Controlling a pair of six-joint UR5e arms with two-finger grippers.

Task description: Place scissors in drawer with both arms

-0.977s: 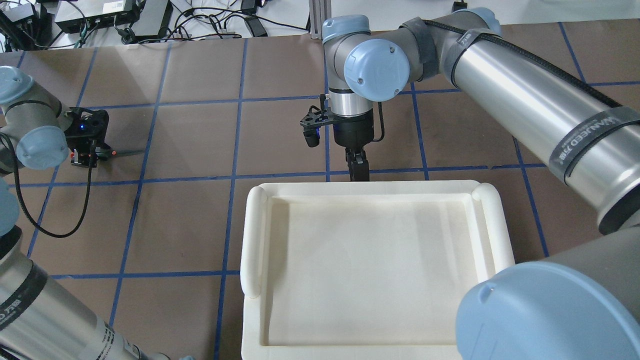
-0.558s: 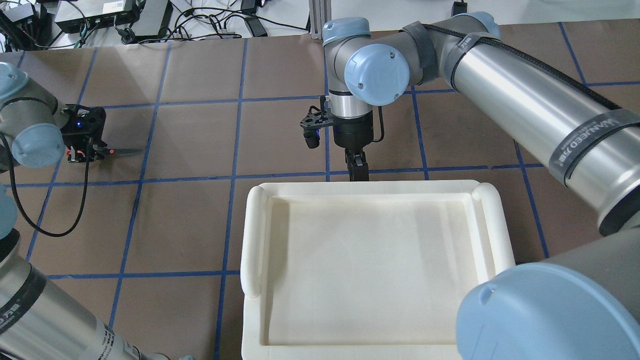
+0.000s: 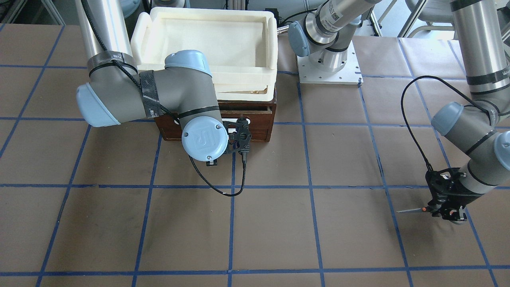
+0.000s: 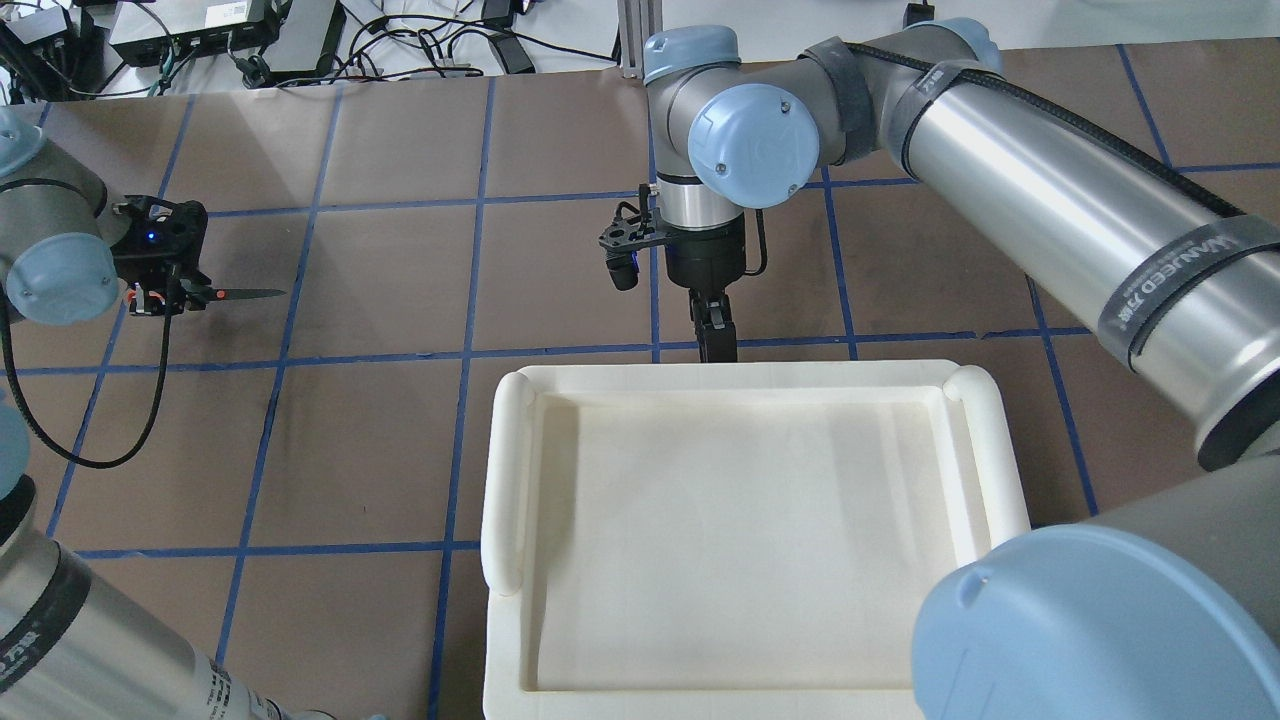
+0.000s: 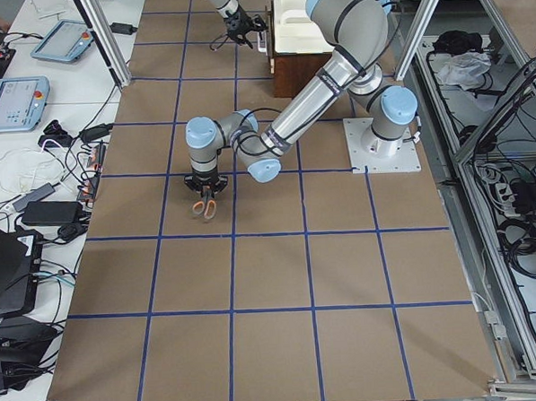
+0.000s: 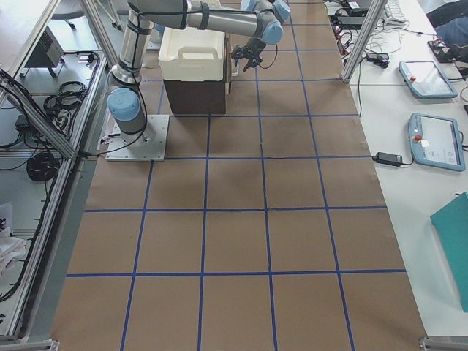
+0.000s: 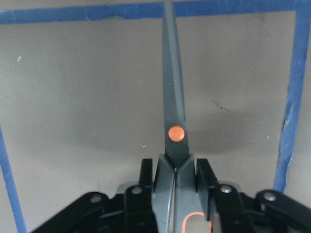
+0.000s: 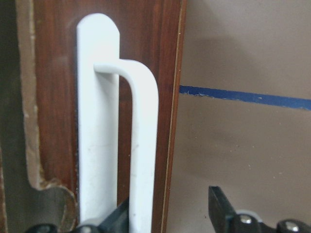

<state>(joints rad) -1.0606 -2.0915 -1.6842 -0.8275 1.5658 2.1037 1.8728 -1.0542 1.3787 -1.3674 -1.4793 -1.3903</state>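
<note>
Scissors (image 4: pixel 225 294) in left gripper (image 4: pixel 165 298), well apart from drawer (image 3: pixel 259 128)

The cream tray (image 4: pixel 745 378) lies over the drawer (image 3: pixel 263 129) and closes it from above. At the far side, the right arm (image 3: pixel 179 91) and its hanging cable (image 3: pixel 223 191) stand before the drawer front. The right gripper (image 4: pixel 716 340) has its 2 fingers on either side of the white handle (image 8: pixel 143 145), with a gap beside 1 of them. At far left, the left gripper (image 4: pixel 160 297) clamps the scissors (image 4: pixel 240 294). Flat table (image 4: pixel 400 280) lies between them and the drawer.
</note>
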